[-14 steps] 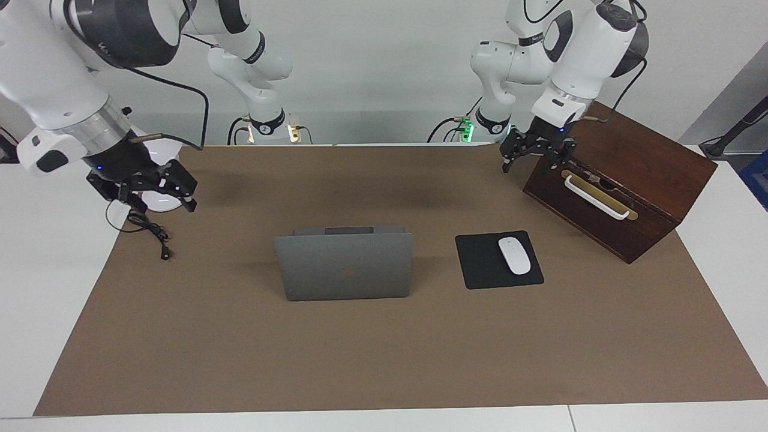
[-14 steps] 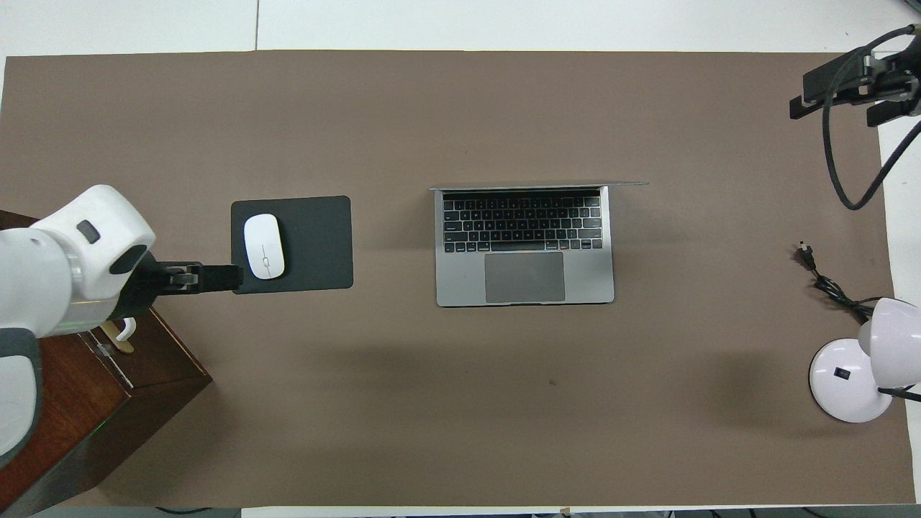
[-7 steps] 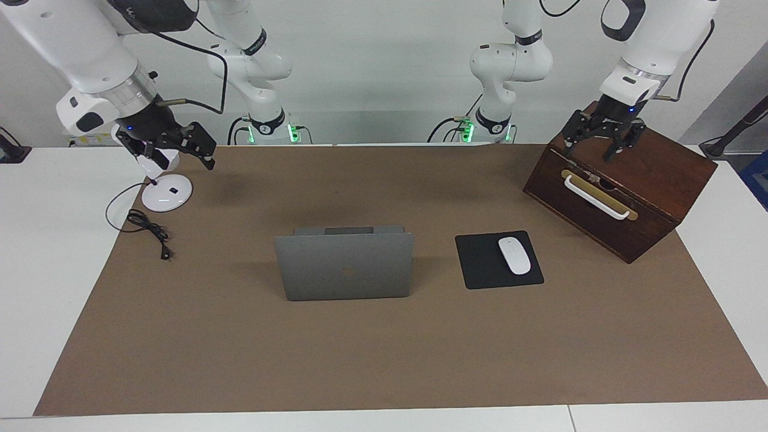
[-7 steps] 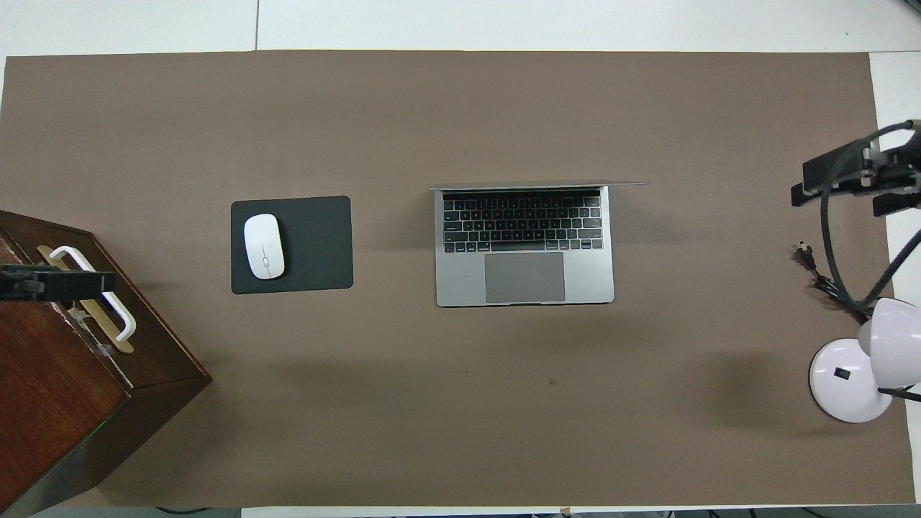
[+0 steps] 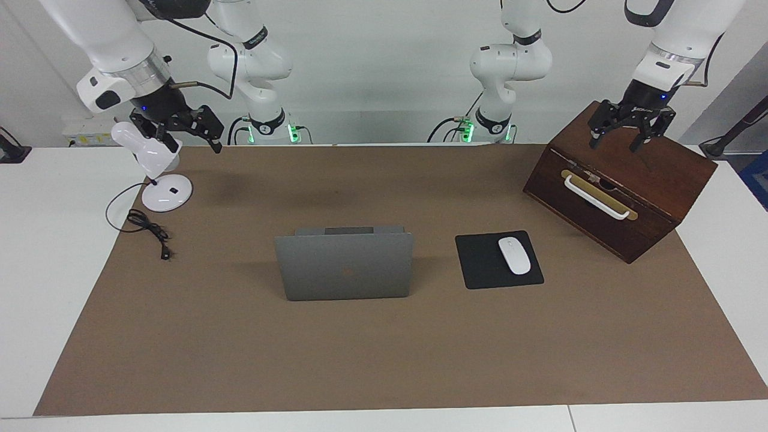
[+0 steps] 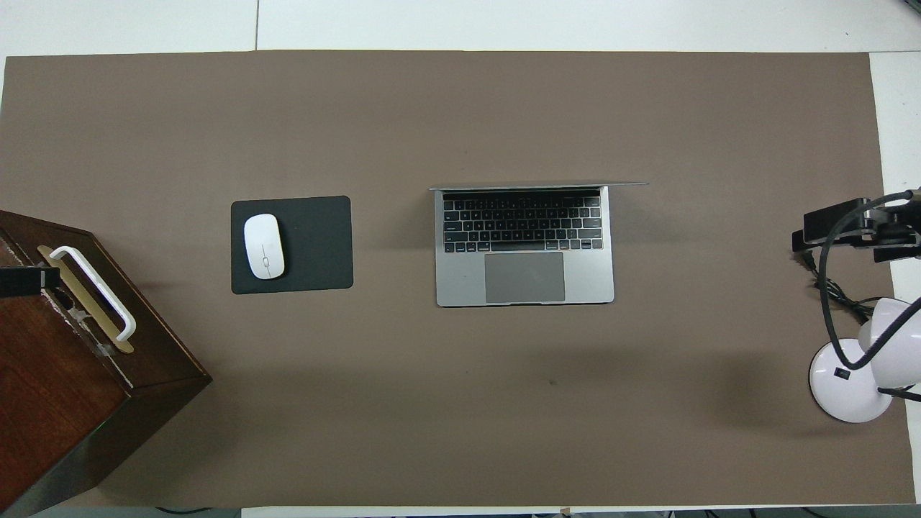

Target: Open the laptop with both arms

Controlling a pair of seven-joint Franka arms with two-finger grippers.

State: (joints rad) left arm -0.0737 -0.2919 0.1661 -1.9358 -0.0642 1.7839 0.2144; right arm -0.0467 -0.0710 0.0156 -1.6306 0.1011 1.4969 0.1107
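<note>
laptop (image 5: 345, 264) open mid-table, both hands raised well apart

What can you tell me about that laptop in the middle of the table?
The laptop is slim, silver-grey and metal-looking. It stands open on the brown mat, lid roughly upright with a dark logo at its centre, black keyboard and grey trackpad facing the robots. It sits mid-table, beside the black mouse pad, which lies toward the left arm's end. Only the mat touches it; neither gripper is near.
</note>
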